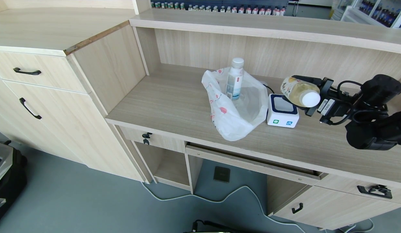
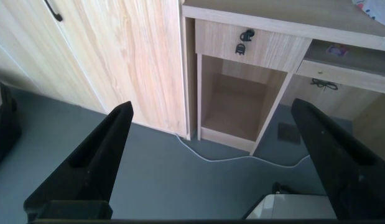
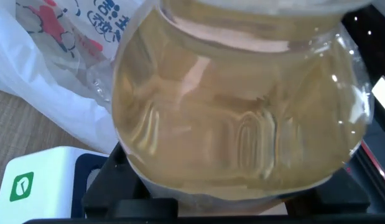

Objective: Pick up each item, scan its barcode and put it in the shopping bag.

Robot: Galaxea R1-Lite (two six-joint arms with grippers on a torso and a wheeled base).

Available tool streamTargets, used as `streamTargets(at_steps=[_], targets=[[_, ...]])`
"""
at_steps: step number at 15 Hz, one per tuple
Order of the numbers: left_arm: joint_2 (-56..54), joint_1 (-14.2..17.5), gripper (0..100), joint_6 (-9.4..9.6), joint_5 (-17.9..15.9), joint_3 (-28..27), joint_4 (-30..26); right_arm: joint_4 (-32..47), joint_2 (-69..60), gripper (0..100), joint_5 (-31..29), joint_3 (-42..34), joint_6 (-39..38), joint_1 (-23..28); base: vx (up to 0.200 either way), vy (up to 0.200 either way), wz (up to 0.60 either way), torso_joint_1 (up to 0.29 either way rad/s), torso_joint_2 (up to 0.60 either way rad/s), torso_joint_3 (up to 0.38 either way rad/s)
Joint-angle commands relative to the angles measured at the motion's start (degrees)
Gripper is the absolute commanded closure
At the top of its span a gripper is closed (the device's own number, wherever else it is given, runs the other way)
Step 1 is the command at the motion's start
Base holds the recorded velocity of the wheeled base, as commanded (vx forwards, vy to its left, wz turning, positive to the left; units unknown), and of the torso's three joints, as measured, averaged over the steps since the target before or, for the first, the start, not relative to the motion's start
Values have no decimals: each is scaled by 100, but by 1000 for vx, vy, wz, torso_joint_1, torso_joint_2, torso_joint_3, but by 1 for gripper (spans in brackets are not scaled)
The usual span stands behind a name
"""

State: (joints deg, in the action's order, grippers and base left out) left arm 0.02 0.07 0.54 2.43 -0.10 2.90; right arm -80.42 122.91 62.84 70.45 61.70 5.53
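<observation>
Right gripper [image 1: 306, 94] clamps the bottle [image 1: 296, 88] above the scanner [image 1: 282, 112], at 3 o'clock from the shopping bag [image 1: 234, 124]; the bottle's apparently slick, round body may slip.

tabletop [image 1: 174, 106]: pale wood, with a raised ledge [image 1: 252, 27] behind it.
cabinet [image 1: 58, 106]: tall, same wood, beside the tabletop, two black handles [image 1: 27, 71].
keys [image 1: 146, 138]: hanging from a drawer lock under the tabletop's front edge.
cable [image 1: 200, 198]: pale, winding over the grey floor [image 1: 90, 204].

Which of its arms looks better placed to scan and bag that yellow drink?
Right. The right gripper holds the yellow bottle over the scanner, beside the shopping bag. The left gripper hangs open low, facing the desk front.
</observation>
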Motion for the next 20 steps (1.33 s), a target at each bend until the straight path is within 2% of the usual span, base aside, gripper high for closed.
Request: streamTargets(at_steps=[1, 20], targets=[[-2, 1, 0, -1, 4, 1, 9, -9, 102, 100, 0, 74, 0, 9, 0, 0, 0, 0, 0, 0], [-2, 1, 0, -1, 4, 1, 0, -9, 788, 100, 0, 540, -61, -35, 0, 0, 0, 0, 0, 0]])
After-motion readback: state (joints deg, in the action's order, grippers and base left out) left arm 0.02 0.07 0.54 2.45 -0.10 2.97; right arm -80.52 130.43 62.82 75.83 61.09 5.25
